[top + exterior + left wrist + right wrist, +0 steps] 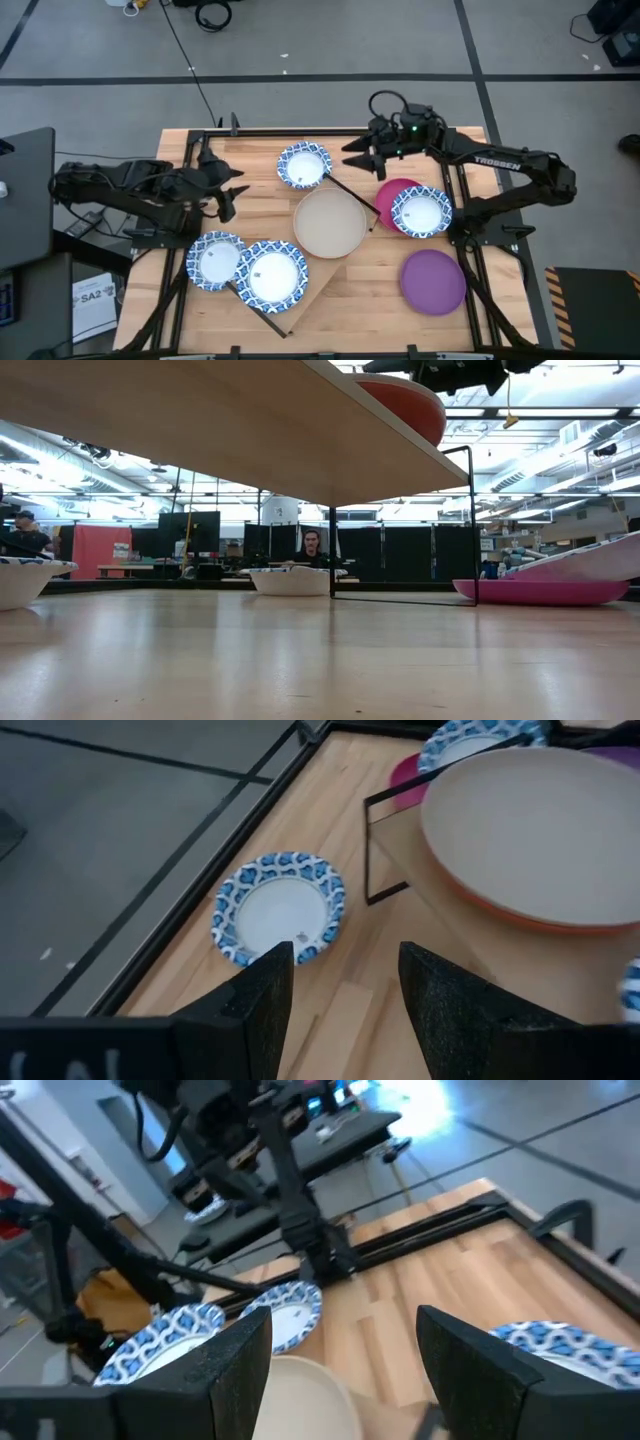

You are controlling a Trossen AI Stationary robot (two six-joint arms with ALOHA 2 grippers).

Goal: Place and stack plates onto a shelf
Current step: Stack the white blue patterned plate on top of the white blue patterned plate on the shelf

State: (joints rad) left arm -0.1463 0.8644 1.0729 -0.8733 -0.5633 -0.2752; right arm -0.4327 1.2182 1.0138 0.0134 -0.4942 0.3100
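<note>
Beige plate (329, 222) on shelf (300, 290), between both grippers (open, apart)

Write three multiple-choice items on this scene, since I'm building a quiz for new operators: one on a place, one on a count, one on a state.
1. What lies on the magenta plate?
A. a purple plate
B. a blue-rimmed plate
C. nothing

2. How many blue-rimmed plates are in the high view?
A. two
B. four
C. six

3. How is the left gripper?
A. open, holding nothing
B. shut on a plate
C. shut on a shelf rod

Answers:
1 B: a blue-rimmed plate overlaps the magenta one.
2 B: that one plus three more.
3 A: the left wrist view shows its fingers apart with only table between them.
</note>
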